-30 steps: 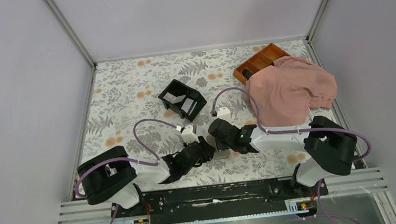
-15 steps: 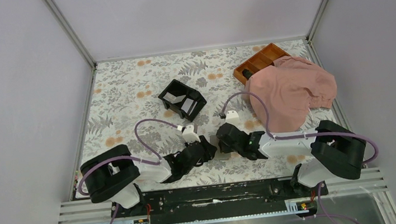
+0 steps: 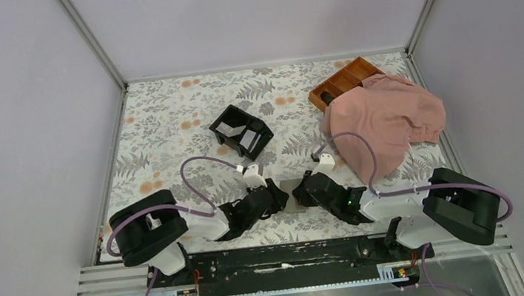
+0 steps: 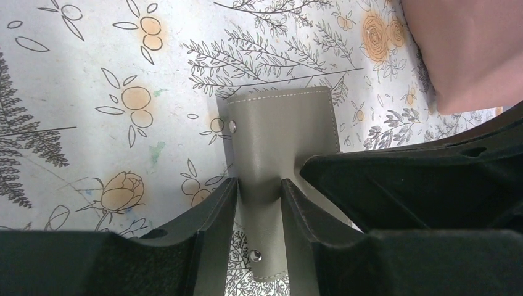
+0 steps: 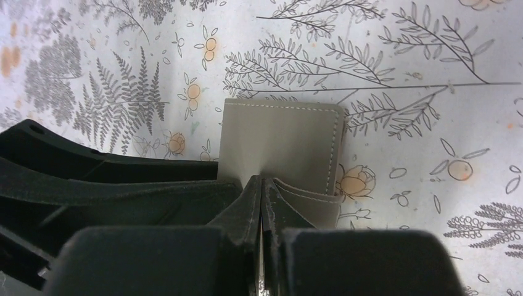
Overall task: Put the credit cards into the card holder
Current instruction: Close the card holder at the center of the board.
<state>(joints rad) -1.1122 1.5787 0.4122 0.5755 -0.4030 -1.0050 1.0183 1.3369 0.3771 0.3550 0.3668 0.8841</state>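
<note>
The grey-taupe card holder (image 3: 291, 191) lies on the floral table between my two grippers. In the left wrist view the left gripper (image 4: 259, 182) is part open around a narrow part of the card holder (image 4: 284, 123), near its two snaps. In the right wrist view the right gripper (image 5: 262, 180) is shut, with its tips against the middle of the card holder (image 5: 277, 139), where a lower flap bulges out to the right. A thin pale sliver shows between its pads; I cannot tell what it is. The credit cards (image 3: 230, 128) show as pale rectangles inside the black box.
The black two-compartment box (image 3: 244, 144) stands behind the grippers, left of centre. A pink cloth (image 3: 386, 122) lies at the back right and partly covers an orange-brown divided tray (image 3: 344, 79). Metal frame posts and grey walls enclose the table.
The right arm has drawn back to the right and toward the near edge, its gripper tips staying on the card holder. The left gripper has barely moved.
</note>
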